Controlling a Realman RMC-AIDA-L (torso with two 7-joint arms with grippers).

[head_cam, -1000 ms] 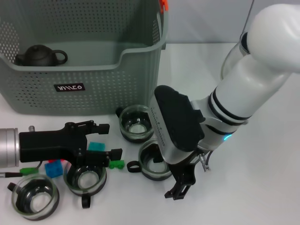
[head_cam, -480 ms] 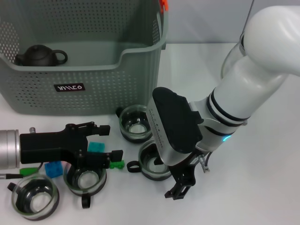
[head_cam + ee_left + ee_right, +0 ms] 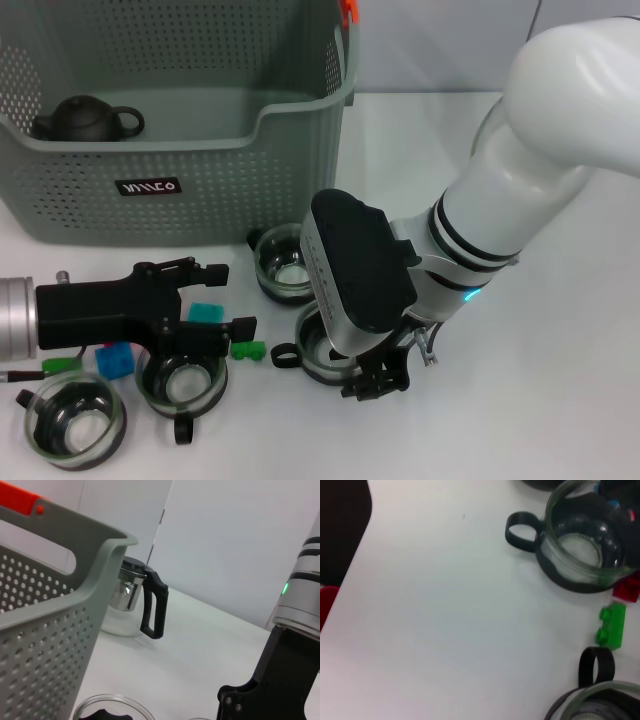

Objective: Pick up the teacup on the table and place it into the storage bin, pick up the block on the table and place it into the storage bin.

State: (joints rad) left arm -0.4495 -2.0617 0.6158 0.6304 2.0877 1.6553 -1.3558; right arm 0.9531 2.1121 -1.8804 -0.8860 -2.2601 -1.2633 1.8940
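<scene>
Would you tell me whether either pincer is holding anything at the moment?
Nothing visibly held: the left pincer stands open over the blocks, and the right pincer, beside a cup, cannot be judged.

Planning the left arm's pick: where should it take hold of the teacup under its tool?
Judging by the pose, grip the glass teacup across its round rim, coming straight down. It stands upright, mouth open, with its handle toward the robot. The left tool hovers above it.

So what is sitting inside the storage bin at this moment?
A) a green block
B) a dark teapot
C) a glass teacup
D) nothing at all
B: the head view shows a dark teapot on the floor of the storage bin, at its far left corner; the glass teacups, such as the one by the right claw, are out on the table, as is the green block.
</scene>
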